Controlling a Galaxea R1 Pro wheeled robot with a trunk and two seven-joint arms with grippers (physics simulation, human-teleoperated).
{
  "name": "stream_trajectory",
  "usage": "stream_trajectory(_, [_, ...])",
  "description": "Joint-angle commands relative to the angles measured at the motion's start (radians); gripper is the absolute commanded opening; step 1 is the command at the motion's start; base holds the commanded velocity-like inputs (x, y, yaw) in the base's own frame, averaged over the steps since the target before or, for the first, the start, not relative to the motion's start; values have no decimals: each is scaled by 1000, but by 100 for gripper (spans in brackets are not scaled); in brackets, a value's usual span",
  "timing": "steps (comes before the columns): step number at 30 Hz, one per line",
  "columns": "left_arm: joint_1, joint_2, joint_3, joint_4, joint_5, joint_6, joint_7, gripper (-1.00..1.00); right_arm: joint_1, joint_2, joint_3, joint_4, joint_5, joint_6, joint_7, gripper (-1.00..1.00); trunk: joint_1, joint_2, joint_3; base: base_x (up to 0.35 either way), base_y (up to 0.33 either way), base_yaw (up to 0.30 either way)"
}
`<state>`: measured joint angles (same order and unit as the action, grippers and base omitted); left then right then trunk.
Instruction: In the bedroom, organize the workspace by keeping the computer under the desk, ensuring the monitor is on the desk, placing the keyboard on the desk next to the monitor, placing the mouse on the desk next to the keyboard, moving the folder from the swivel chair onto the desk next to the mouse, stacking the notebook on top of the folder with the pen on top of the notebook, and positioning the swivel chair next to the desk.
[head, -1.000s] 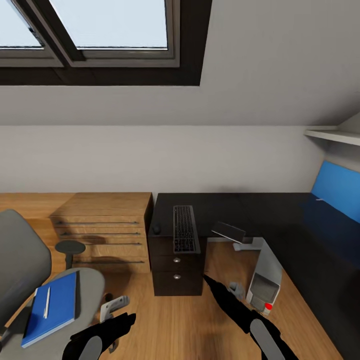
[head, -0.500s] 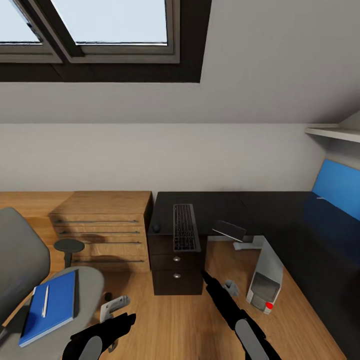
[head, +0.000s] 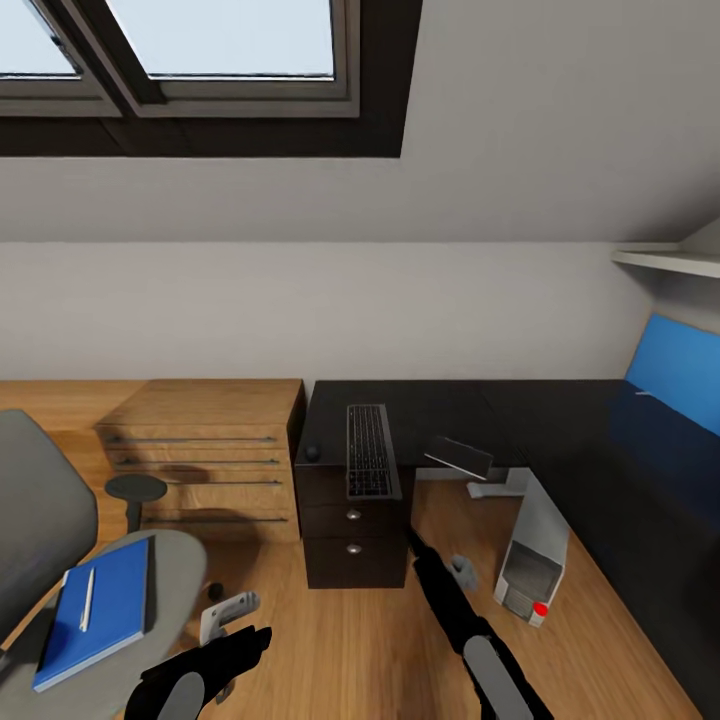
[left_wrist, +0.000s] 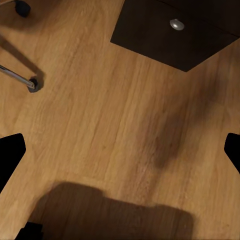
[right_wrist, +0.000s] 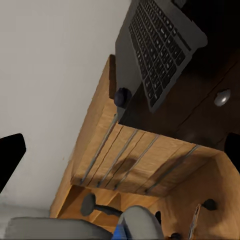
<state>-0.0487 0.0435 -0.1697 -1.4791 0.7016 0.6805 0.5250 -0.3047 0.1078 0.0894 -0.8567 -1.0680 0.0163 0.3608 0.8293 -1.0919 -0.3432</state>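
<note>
Black desk (head: 450, 410) at our twelve o'clock carries keyboard (head: 369, 451) and mouse (head: 313, 452), while blue folder (head: 95, 612) with pen (head: 86, 600) waits on swivel chair (head: 60, 560) at eight o'clock, awaiting transfer; both pincers spread, holding nothing.

Counted in the head view: one keyboard (head: 369, 452), one mouse (head: 313, 452), one computer (head: 533, 565), one folder (head: 96, 612), one pen (head: 87, 599), one swivel chair (head: 60, 560), one desk (head: 520, 420), two grippers.
</note>
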Motion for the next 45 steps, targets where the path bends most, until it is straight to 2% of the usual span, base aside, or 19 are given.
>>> stream_trajectory(1, [-1,1,-2,-1,10,1,10,100,-1,0,1,0,-88,26,8,100,4,-8,-4,0,0,0])
stream_trajectory(2, [-1,1,-2,-1,10,1,10,100,-1,0,1,0,-138,50,11,100,8,-15,-8,0,0,0])
stream_trajectory(3, [-1,1,-2,-1,10,1,10,100,-1,0,1,-1,-214,92,13,100,12,-22,-11,0,0,0])
stream_trajectory(5, [-1,1,-2,-1,10,1,10,100,-1,-1,2,-1,-274,122,14,100,19,-36,-17,0,0,0])
stream_trajectory(9, [-1,1,-2,-1,10,1,10,100,-1,-3,2,-1,-328,148,15,100,35,-64,-29,0,0,0])
stream_trajectory(17, [-1,1,-2,-1,10,1,10,100,-1,-6,1,-1,-340,155,15,100,65,-120,-55,0,0,0])
stream_trajectory(27, [0,1,-2,-4,10,1,10,100,-1,-9,3,-9,-333,156,15,100,104,-190,-86,0,0,0])
stream_trajectory(34, [0,1,-2,-4,10,1,10,100,-1,-11,9,-36,-255,155,13,100,131,-239,-108,0,0,0])
stream_trajectory(37, [0,1,-2,-4,10,1,10,100,-1,-10,9,-37,-238,153,13,100,142,-260,-117,0,0,0])
stream_trajectory(45, [0,1,-2,-13,10,0,10,100,-1,-10,7,-37,-232,151,13,100,173,-316,-142,0,0,0])
